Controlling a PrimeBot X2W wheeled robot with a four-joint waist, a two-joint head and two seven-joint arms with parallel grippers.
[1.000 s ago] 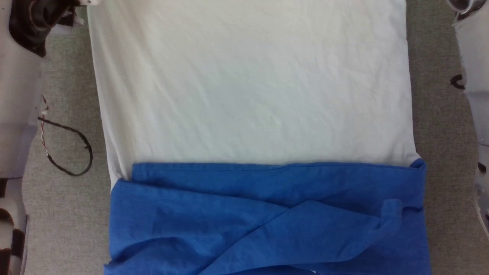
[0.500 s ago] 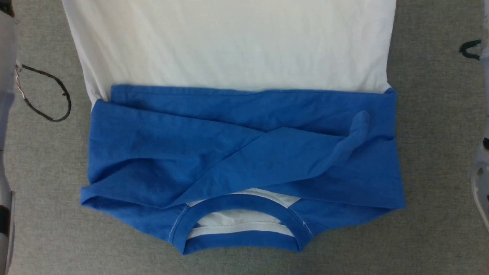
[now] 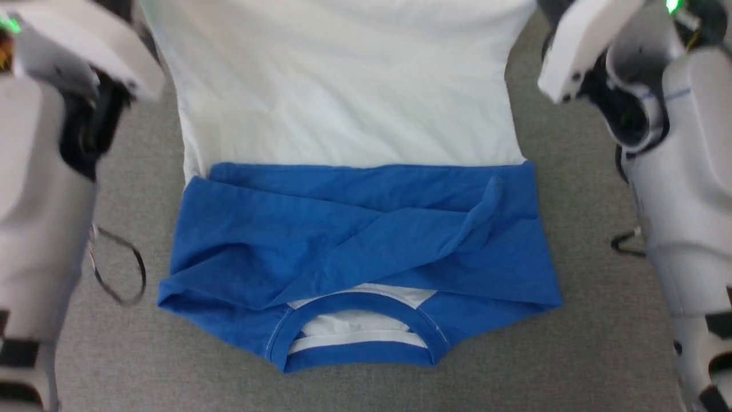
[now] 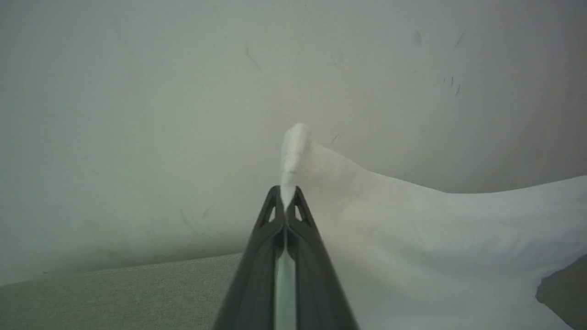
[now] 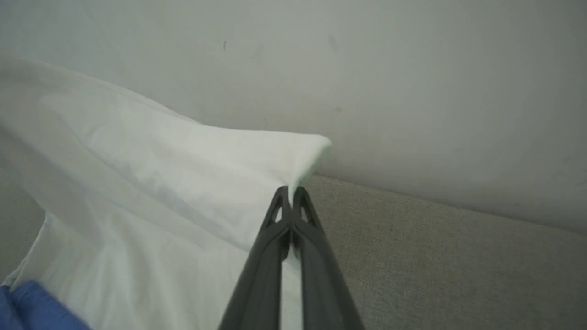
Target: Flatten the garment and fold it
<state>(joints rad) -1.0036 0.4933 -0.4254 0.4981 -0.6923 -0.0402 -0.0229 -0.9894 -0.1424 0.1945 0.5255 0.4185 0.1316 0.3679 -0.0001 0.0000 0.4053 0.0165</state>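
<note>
One grey surface (image 3: pixel 595 355), garment (image 3: pixel 343 103), pale wall (image 4: pixel 137 91)

A tip of the shirt (image 3: pixel 343 103) sits between the jaws of the left gripper (image 4: pixel 286 192), with the cloth spreading to their right. A corner sits between the jaws of the right gripper (image 5: pixel 291 192), cloth spreading to their left. A wall (image 4: pixel 137 91) stands beyond both, with the table (image 3: pixel 589 343) beneath. The sleeves (image 3: pixel 354 229) lie crossed on the shirt, between the held end and the collar (image 3: pixel 360 352).

Head camera shifted and pulled back (the shirt's collar end didn't move), so the collar (image 3: pixel 360 350) came into frame. Left arm (image 3: pixel 40 171) and right arm (image 3: pixel 680 200) swung in beside its far edges.
</note>
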